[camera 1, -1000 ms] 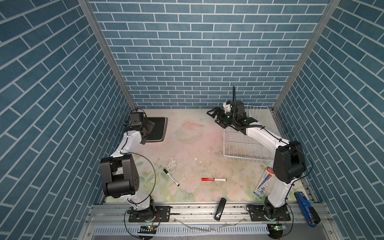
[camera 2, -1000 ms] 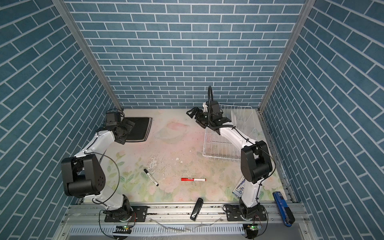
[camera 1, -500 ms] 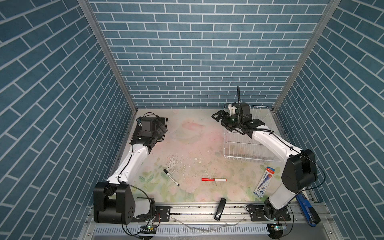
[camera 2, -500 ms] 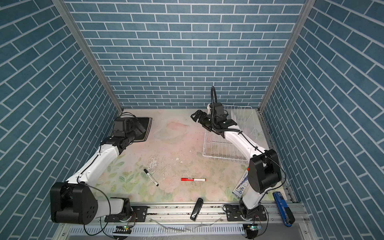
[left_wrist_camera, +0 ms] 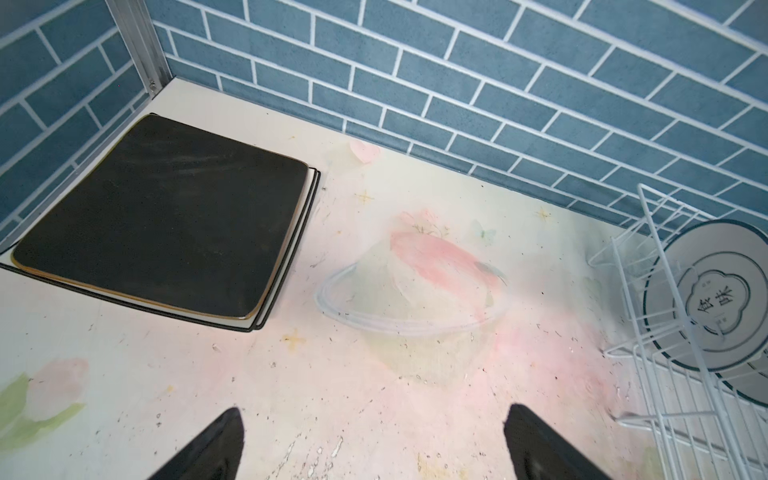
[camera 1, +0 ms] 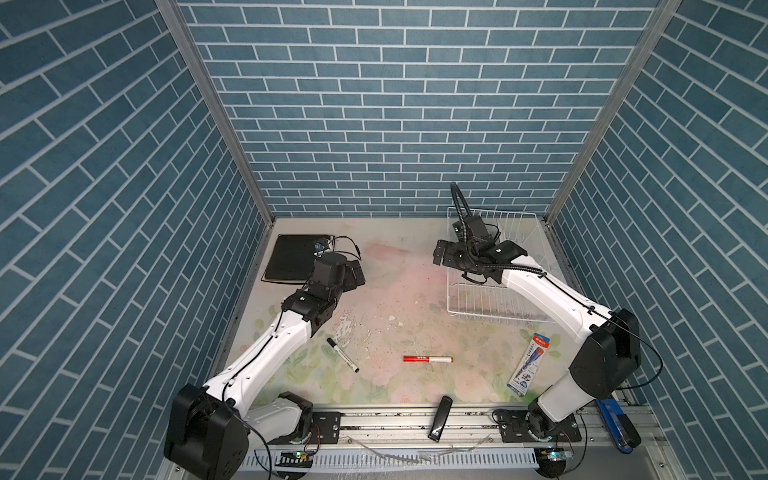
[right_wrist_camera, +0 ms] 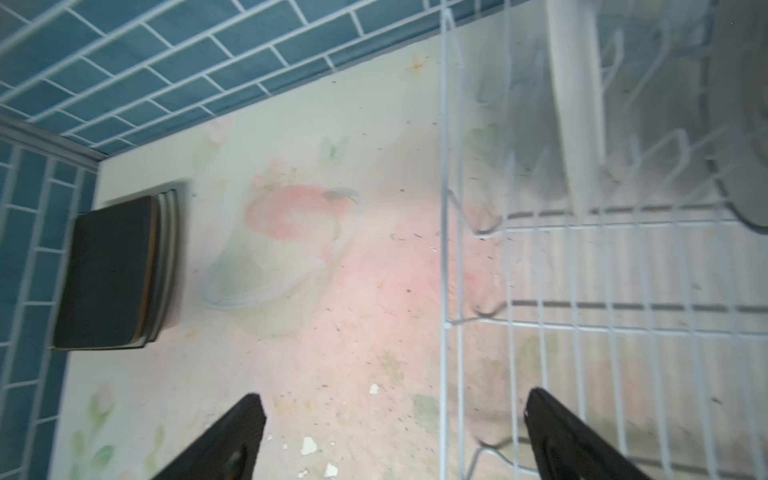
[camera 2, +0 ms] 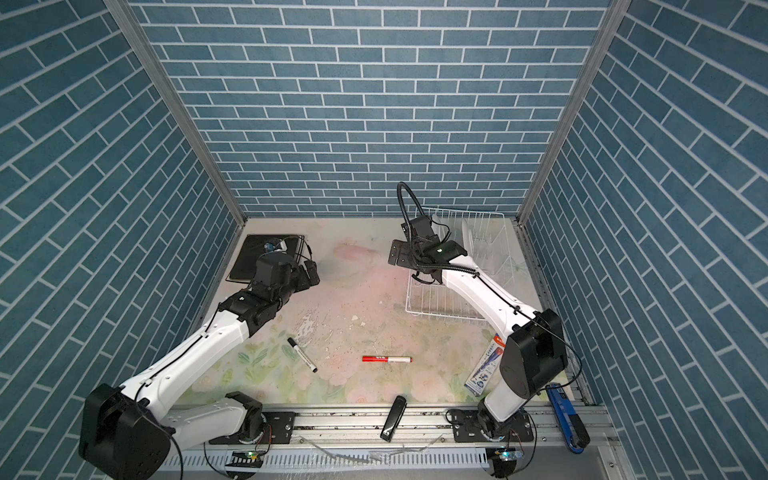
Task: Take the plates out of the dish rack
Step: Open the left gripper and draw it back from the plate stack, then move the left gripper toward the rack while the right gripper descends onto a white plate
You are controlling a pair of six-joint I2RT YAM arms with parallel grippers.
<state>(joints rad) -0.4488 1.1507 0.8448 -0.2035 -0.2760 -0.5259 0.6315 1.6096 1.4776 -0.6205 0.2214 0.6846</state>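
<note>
Where the right arm [camera 1: 548, 295] leans over the dish rack [camera 1: 494, 291], its wires fence in two round white plates [left_wrist_camera: 715, 299], dark-rimmed with a clover motif, propped upright. Well left of the rack, one matte-black square plate [left_wrist_camera: 166, 216] tops two black-rimmed white plates [left_wrist_camera: 306, 195]. Before the rack lie a red marker [camera 1: 428, 358] and a black marker [camera 1: 343, 354]. The left gripper [left_wrist_camera: 374, 409] and right gripper [right_wrist_camera: 395, 395] both gape, empty.

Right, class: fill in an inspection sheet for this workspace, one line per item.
Surface: floral tabletop, speckled and scuffed.
Job's things: black plate tops white square plates, far-left corner; two round plates stand in dish rack.
Clutter: black marker, red marker, pen pack, black bar, blue tool.
Grippers: left gripper open, empty; right gripper open, empty, at rack's edge.
Cables: black hose arcs above right wrist.
Surroundings: blue brick walls.
</note>
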